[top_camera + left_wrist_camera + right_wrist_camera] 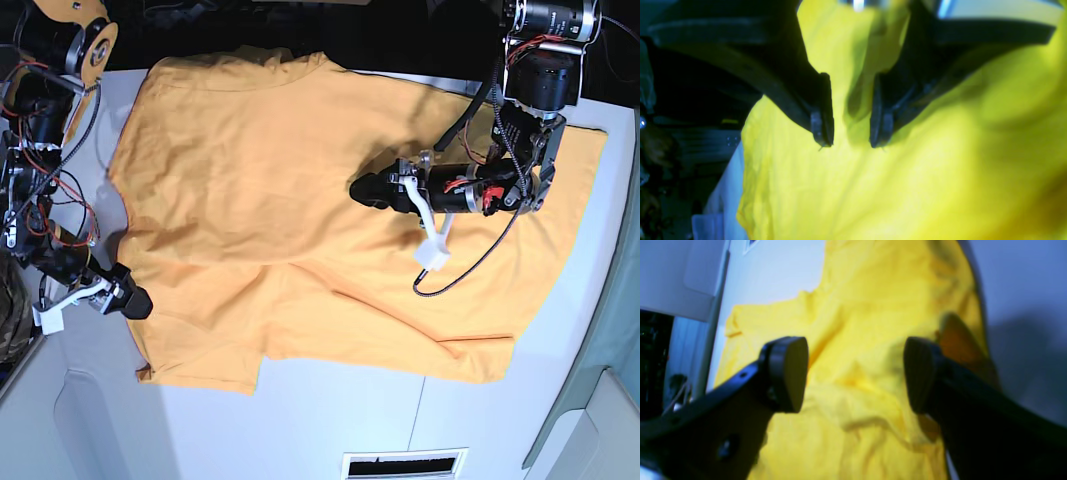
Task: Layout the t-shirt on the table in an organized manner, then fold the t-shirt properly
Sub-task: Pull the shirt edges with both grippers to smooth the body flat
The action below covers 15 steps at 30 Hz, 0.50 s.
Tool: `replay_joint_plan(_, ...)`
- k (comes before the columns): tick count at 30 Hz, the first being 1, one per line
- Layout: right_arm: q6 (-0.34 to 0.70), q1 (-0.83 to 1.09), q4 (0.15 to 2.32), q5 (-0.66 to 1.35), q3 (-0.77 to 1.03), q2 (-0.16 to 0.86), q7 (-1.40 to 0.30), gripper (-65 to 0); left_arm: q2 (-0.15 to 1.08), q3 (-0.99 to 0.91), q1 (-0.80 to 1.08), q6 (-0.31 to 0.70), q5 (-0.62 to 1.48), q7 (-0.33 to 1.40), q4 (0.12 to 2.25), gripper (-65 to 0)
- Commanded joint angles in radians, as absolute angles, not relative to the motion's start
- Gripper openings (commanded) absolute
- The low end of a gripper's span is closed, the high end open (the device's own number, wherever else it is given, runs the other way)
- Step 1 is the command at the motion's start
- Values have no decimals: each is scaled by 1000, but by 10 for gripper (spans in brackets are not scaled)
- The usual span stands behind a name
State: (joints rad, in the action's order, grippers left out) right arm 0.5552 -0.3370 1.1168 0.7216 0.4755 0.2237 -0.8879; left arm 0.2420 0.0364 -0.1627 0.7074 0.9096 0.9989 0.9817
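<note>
The orange-yellow t-shirt (270, 190) lies spread over the white table (330, 420), plain side up, with creases near its lower hem. My left gripper (358, 190) sits low over the shirt's middle. In the left wrist view its fingertips (821, 135) stand apart, left gripper (850, 140) close to the t-shirt (873, 186), with no cloth pinched between them. My right gripper (137, 302) is at the shirt's left edge. In the right wrist view the right gripper (855, 373) is wide open above the rumpled t-shirt (857, 323), and its pads (788, 373) hold nothing.
A camouflage-patterned cloth (10, 310) shows at the left border beside the right arm's base. A loose cable and white block (435, 255) hang from the left arm over the shirt. A vent slot (405, 465) sits at the table's front edge.
</note>
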Motion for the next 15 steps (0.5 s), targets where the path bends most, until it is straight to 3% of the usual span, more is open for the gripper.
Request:
replay_joint_plan(1,574,-326,1171,752,476,229,-885,-209,268,34,-172,698,927,1011,992,-441)
replay_joint_plan(6,574,-160,1341,787,472,229,-887,-210,308,34,-172,698,976,1015,1061,-441)
replay_joint_plan(8,575,-107,1399,791,466,229,-887,-246,323,34,-172,698,976,1015,1099,-441)
replay_joint_plan(10,575,-63,1454,794,463,226,-887,-351,338,34,-171,698,985,1019,1133,-441)
replay_joint_plan(13,577,-12,1526,796,462,204,-888,-593,364,34,-171,698,1020,1029,1163,-441)
replay_joint_plan(14,577,-2,1539,799,459,193,-894,-650,372,34,-172,698,1026,1029,1171,-441)
replay_joint_plan(15,580,4,1541,802,451,184,-902,-650,382,34,-172,698,1028,1029,1180,-441)
